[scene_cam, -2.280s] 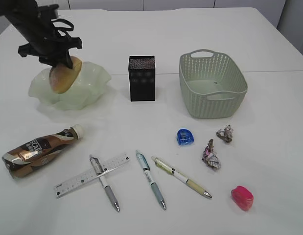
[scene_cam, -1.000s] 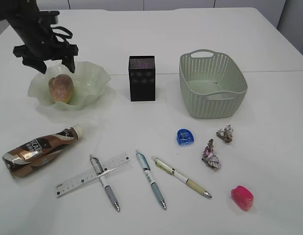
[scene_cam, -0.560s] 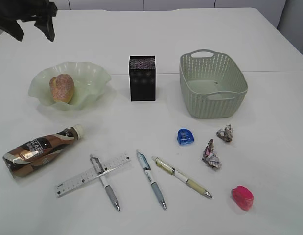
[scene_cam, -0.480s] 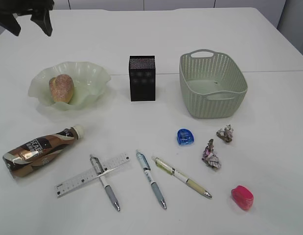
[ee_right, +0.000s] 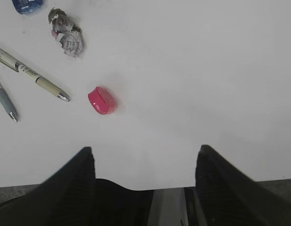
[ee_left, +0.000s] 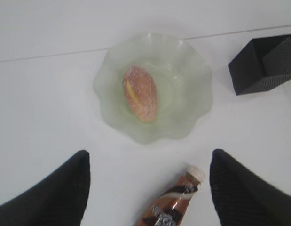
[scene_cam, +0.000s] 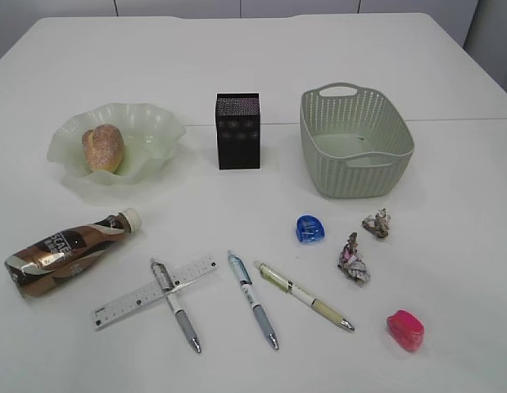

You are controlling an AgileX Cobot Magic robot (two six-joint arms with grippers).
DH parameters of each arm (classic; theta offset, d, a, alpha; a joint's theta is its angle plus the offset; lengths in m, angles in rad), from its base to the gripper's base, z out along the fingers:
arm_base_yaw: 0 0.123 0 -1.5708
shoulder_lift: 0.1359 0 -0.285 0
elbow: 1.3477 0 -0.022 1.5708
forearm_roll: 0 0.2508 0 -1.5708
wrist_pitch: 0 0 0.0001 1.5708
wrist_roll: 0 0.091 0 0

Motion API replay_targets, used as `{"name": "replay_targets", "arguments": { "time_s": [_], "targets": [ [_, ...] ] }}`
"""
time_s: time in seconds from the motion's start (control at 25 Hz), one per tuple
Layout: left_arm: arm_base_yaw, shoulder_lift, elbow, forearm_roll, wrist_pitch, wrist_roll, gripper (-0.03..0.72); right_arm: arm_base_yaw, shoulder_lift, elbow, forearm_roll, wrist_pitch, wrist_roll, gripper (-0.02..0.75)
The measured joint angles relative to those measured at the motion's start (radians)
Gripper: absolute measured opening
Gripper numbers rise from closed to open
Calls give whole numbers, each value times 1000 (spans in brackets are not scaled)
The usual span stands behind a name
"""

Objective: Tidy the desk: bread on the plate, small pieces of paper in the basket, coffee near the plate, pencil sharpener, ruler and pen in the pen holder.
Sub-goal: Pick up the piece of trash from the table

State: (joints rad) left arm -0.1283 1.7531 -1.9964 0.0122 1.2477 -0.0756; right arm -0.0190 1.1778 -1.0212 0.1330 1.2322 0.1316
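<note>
My left gripper [ee_left: 147, 188]: jaws spread wide with nothing between them, hanging high above the desk; both dark fingers [ee_left: 51, 197] frame the lower corners of my left wrist view.
Below my left gripper: the coffee [ee_left: 173, 202] lies on its side between my fingertips, white cap pointing toward the plate [ee_left: 192, 80].
My right gripper [ee_right: 145, 183]: jaws well apart and empty, held over the near edge of the desk [ee_right: 206, 70].
Ahead of my right gripper: a pink pencil sharpener [ee_right: 102, 100] lies on the bare tabletop, closest of all the loose things.
Bread: the bread [scene_cam: 103, 147] rests inside the plate, toward its left side, untouched by either gripper.
Plate: at the back left of the desk, wavy rim up.
Coffee, seen from outside: on its side in front of the plate, near it but not touching.
Pen holder: the pen holder [scene_cam: 237, 130] stands upright between the plate and the basket [scene_cam: 356, 143].
Basket: back right, upright; I see nothing in it.
Paper: two crumpled paper pieces [scene_cam: 352, 260] lie just in front of the basket, near each other.
Blue sharpener: a blue pencil sharpener [scene_cam: 310, 228] sits left of the paper.
Ruler: the ruler [scene_cam: 153, 291] lies slantwise at the front, with a grey pen [scene_cam: 175, 306] crossing over it.
Other pens: a blue-grey pen [scene_cam: 252, 300] and a yellow-green pen [scene_cam: 304, 296] lie to the right of the ruler, apart from each other.
</note>
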Motion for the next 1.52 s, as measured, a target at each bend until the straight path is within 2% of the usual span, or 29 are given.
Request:
{"name": "replay_targets", "arguments": {
  "time_s": [0.12,0.28,0.48,0.72,1.04,1.2,1.4,1.52],
  "targets": [
    [0,-165,167,50,4,1,568,0,0,0,11,0,-32,522],
    [0,-411,368,70,7,1,566,0,0,0,83,-11,-88,522],
    [0,-672,519,79,19,-3,561,0,25,0,92,-32,-115,522],
    [0,-853,545,127,23,-37,559,0,141,0,105,-54,-132,522],
    [0,-890,546,132,25,-41,559,0,260,0,140,-130,-180,522],
    [0,-894,547,125,23,-43,559,0,286,-2,145,-224,-198,522],
    [0,-897,547,121,23,-43,559,0,329,-4,166,-343,-318,522],
    [0,-897,547,121,23,-43,559,26,352,-4,167,-427,-329,522]
  ]
}}
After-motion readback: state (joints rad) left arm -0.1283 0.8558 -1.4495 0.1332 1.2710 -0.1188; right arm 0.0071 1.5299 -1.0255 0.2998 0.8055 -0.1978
